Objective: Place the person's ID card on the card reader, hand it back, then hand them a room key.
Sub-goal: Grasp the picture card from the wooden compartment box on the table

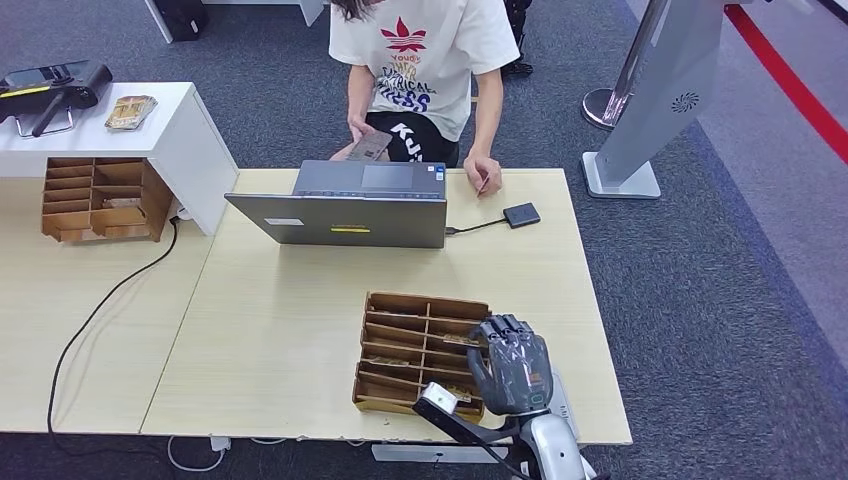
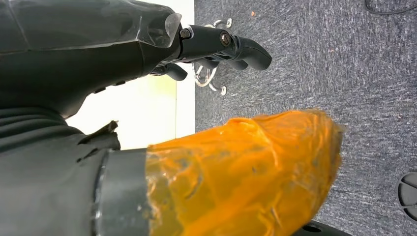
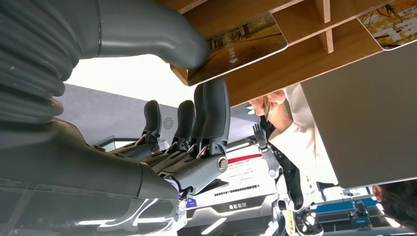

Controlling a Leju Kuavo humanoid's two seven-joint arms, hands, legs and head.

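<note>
My right hand [image 1: 510, 365] sits over the right end of the wooden card organizer [image 1: 400, 345] near the table's front edge. In the right wrist view its thumb [image 3: 162, 34] and a finger [image 3: 216, 105] pinch a room key card [image 3: 241, 44] that sticks out of a slot. The person [image 1: 425, 60] sits behind the table with the ID card [image 1: 370, 147] in one hand. To the right of the laptop lies the small dark card reader [image 1: 521, 214]. My left hand [image 2: 147, 44] hangs beside the table above the carpet, fingers loosely apart and holding nothing.
An open laptop [image 1: 340, 205] stands at the table's far middle, cabled to the reader. A second wooden organizer [image 1: 95, 200] and a white stand [image 1: 190, 140] are on the left. A grey sign post [image 1: 650, 100] stands at the right on the carpet.
</note>
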